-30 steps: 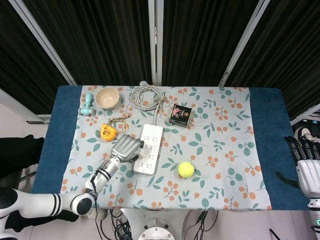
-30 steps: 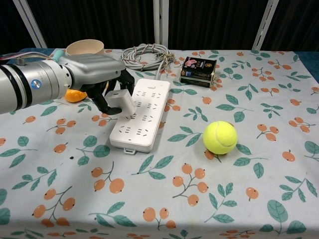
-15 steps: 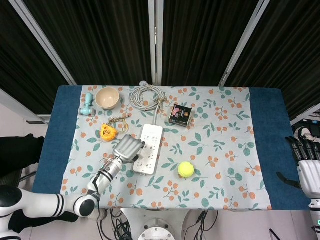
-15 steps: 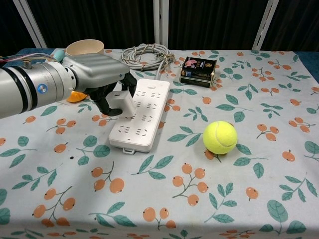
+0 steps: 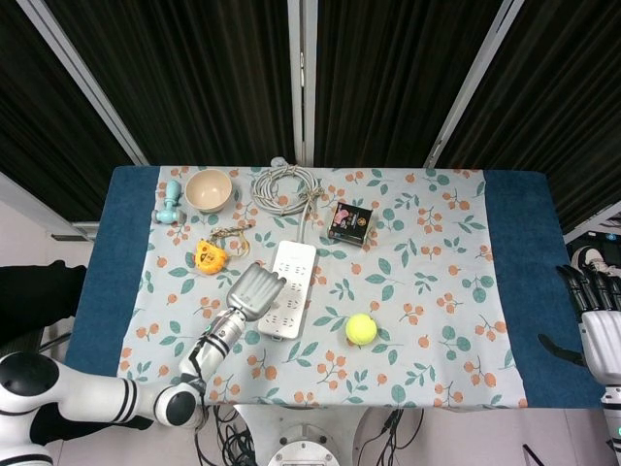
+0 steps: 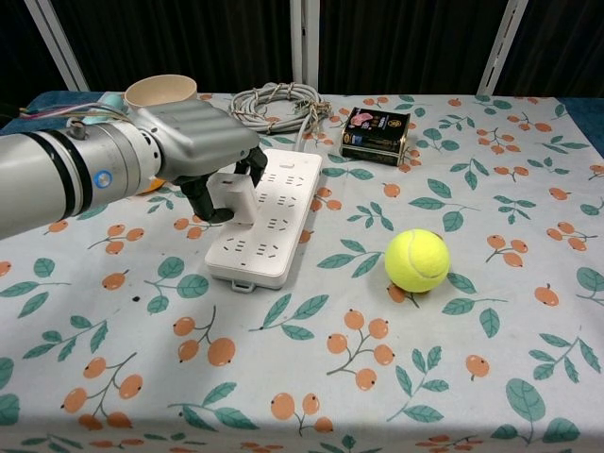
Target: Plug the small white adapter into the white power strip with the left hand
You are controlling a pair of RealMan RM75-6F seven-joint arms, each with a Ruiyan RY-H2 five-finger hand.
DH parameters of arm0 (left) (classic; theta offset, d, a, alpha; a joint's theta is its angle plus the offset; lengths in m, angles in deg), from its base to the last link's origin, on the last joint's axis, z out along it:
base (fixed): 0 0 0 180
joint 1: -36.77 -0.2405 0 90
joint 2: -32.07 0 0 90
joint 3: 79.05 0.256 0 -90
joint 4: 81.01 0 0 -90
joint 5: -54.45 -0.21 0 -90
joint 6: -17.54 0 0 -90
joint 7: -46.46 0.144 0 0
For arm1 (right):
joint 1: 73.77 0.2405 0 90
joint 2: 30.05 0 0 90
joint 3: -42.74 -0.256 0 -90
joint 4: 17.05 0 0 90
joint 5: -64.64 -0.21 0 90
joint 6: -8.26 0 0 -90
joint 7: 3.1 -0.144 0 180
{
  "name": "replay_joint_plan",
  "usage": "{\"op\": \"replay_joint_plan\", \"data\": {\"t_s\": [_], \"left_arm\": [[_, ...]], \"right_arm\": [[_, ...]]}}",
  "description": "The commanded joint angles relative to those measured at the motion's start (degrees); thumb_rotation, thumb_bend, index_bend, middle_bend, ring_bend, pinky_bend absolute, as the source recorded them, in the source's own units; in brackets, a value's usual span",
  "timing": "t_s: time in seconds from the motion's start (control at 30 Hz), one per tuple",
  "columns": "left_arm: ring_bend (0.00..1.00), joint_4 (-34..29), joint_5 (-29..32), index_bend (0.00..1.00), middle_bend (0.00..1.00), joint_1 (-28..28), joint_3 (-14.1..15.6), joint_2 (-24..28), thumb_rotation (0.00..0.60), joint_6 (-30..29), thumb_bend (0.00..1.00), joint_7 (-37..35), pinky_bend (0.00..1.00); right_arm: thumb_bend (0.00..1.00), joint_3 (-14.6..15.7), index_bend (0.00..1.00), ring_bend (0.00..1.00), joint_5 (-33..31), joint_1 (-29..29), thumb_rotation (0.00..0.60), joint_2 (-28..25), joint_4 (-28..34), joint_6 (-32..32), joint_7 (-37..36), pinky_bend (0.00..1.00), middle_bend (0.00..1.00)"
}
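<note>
Change since a second ago: left hand (image 5: 256,289) has turned a little, still over the power strip's left edge; the forearm has swung more under it.
Head view, left hand: it lies palm down over the strip's left side near the middle, and hides the adapter from this camera.
Head view, right hand (image 5: 599,325): parked off the tabletop's right edge, fingers apart, holding nothing.
Head view, strip: it lies lengthwise on the flowered cloth, its cord coiled at the far end; a tennis ball (image 5: 361,329) sits just right of its near end.
Chest view, left hand (image 6: 203,149): the fingers (image 6: 255,168) curl down around the small white adapter (image 6: 231,194), gripping it from above.
Chest view, adapter: low over the left socket row of the power strip (image 6: 268,216), tilted slightly; whether its prongs have reached the slots cannot be told.
Doing the step well: my judgement is to level the adapter first, square its prongs with one socket, then press straight down. A sideways push could slide the unheld strip across the cloth.
</note>
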Motion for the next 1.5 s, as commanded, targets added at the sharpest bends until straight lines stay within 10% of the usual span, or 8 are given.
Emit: {"op": "replay_joint_plan", "data": {"t_s": [0.03, 0.97, 1.2, 1.5], "left_arm": [[0.62, -0.53, 1.98, 0.72, 0.8, 1.18, 0.13, -0.9, 0.6, -1.03, 0.52, 2.52, 0.51], [0.62, 0.44, 5.72, 0.7, 0.79, 3.78, 0.97, -3.31, 0.6, -3.38, 0.51, 6.25, 0.51], [0.45, -0.05, 2.35, 0.38, 0.53, 2.75, 0.81, -2.89, 0.6, -4.69, 0.18, 3.63, 0.49], [0.2, -2.72, 0.24, 0.15, 0.29, 0.49, -0.12, 0.15, 0.6, -5.44, 0.11, -1.36, 0.25]], "right_arm": [[0.06, 0.01, 0.03, 0.0, -0.04, -0.02, 0.6, 0.08, -0.11, -0.01, -0.13, 0.0, 0.08], [0.06, 0.0, 0.03, 0.0, -0.18, -0.6, 0.6, 0.32, -1.03, 0.64, -1.3, 0.0, 0.08], [0.06, 0.03, 0.03, 0.0, -0.12, -0.75, 0.6, 0.3, -1.04, 0.82, -1.42, 0.0, 0.08], [0.06, 0.02, 0.03, 0.0, 0.09, -0.83, 0.6, 0.22, -0.98, 1.01, -1.58, 0.0, 0.08]]}}
